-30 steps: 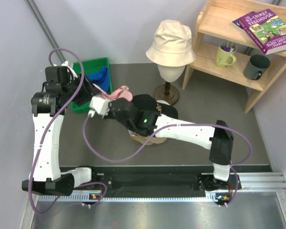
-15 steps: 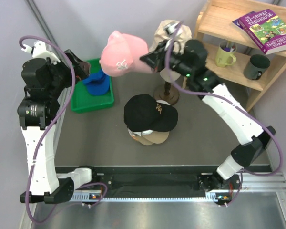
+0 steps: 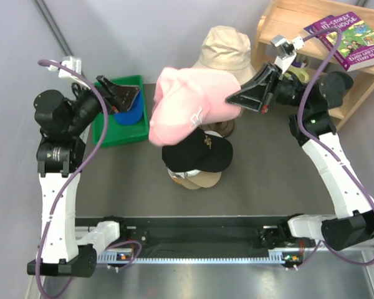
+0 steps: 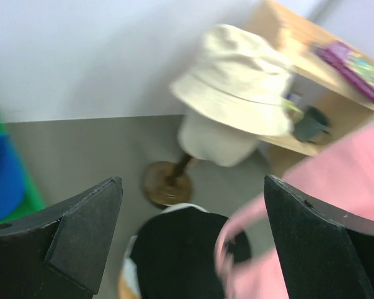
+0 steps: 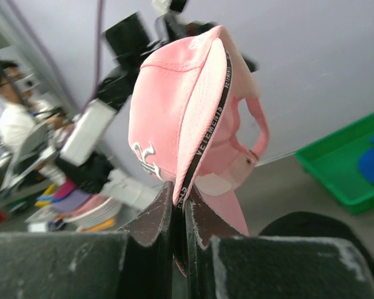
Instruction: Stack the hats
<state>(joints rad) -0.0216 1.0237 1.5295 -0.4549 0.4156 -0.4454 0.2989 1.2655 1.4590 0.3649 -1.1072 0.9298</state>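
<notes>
Right gripper (image 3: 230,98) is clamped tight on the edge of the pink cap (image 3: 187,106). The cap hangs off its fingertips, raised above the black cap (image 3: 196,149). Left gripper (image 3: 121,96) stands wide apart and empty, over the blue cap (image 3: 129,115) in the green bin (image 3: 106,134).

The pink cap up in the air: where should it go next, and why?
Probably down a little, onto the black cap. The right gripper is shut on the edge of the pink cap and holds it roughly over the pile, which the black cap tops, so lowering it there looks like the next step in stacking.
</notes>
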